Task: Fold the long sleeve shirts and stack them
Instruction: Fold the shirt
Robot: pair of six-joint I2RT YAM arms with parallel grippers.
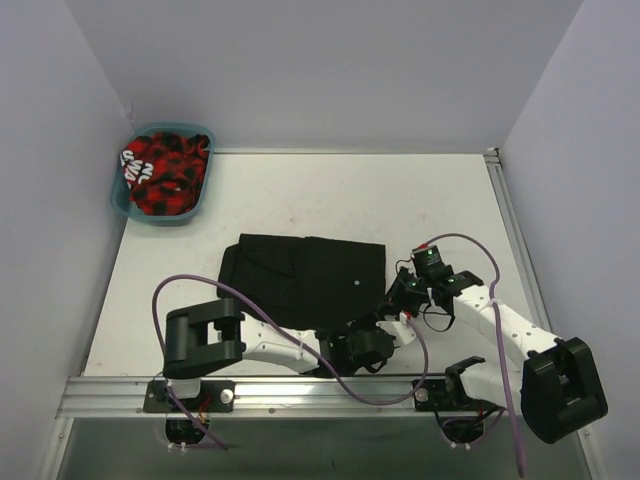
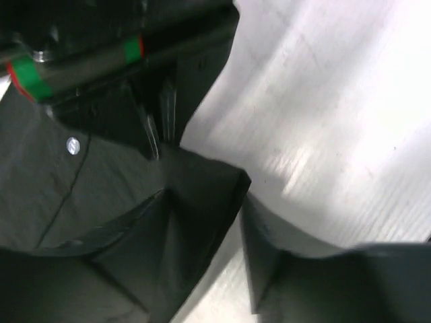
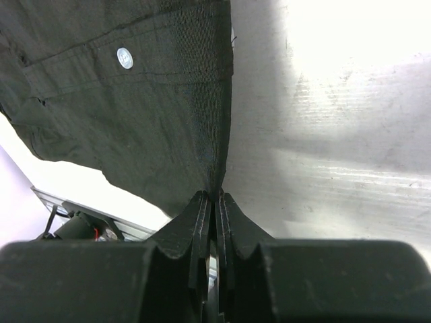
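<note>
A plain black long sleeve shirt (image 1: 300, 275) lies partly folded in the middle of the table, one pale button (image 1: 358, 284) showing. My right gripper (image 1: 394, 300) is at the shirt's near right corner. In the right wrist view its jaws (image 3: 217, 195) are shut on the cloth's edge (image 3: 168, 121), which rises taut from them. My left gripper (image 1: 383, 320) is just beside it, low over the table. In the left wrist view it (image 2: 242, 194) is open, with the shirt's edge between the fingers.
A teal plastic basket (image 1: 122, 200) stands at the far left corner and holds a red and black garment (image 1: 165, 172). Purple walls close in the left, back and right. A metal rail (image 1: 300, 392) runs along the near edge.
</note>
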